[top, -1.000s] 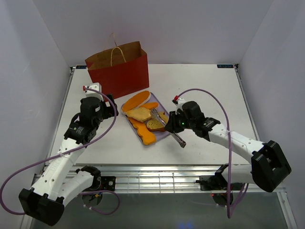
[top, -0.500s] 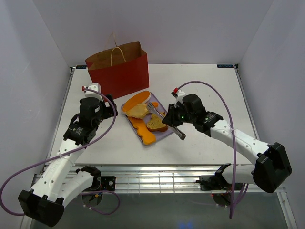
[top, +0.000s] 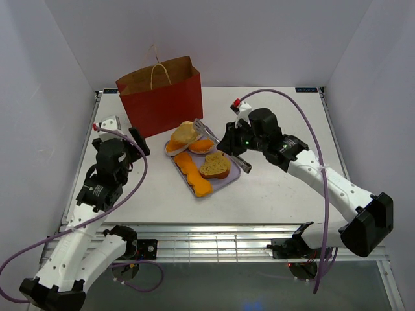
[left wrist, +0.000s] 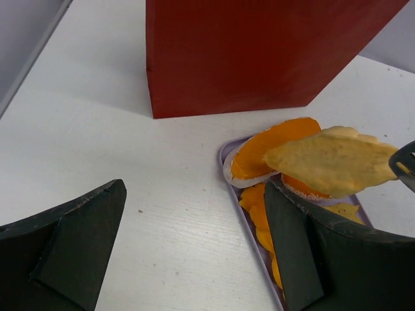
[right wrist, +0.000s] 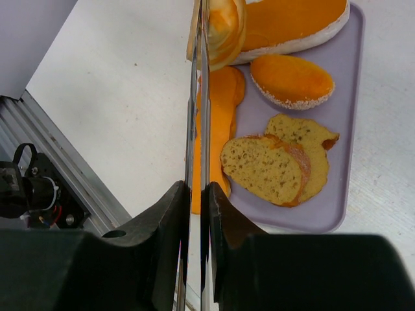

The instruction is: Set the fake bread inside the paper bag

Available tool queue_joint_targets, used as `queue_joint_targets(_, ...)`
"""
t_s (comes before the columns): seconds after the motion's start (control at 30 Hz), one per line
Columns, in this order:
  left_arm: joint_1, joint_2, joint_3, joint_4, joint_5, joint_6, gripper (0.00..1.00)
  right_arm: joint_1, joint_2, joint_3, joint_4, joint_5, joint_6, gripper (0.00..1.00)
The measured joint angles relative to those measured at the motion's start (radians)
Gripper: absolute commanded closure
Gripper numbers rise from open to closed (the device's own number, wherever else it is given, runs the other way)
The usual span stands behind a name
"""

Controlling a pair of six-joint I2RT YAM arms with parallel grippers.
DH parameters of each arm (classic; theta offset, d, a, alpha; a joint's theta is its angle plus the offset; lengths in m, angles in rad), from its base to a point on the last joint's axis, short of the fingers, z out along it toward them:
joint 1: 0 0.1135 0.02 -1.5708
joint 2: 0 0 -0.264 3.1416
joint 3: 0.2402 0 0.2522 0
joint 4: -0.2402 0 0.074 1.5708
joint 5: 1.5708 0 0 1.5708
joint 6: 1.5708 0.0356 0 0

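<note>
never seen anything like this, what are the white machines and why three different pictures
Those are two robot arms bolted at the near edge of a table. The wide picture comes from a camera above and behind them. The other two come from a camera on each wrist, so the dark shapes at the bottom are that arm's own fingers. On the table stand a red paper bag and a lavender tray of toy bread. The right fingers are shut on metal tongs, which pinch a tan toast slice held up over the tray. The left fingers are open and empty, near the bag.
</note>
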Motion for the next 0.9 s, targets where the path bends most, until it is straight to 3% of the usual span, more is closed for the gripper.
queue_joint_targets(0.5,0.000,-0.090,-0.017,0.000,-0.178,-0.051,0.02,0.000,0.121,0.400,-0.075,-0.027,-0.048,0.82)
queue_joint_targets(0.9,0.000,-0.072,-0.023,0.003,-0.187,-0.075,0.02,0.000,0.235,0.595,-0.078,-0.079,-0.039,0.81)
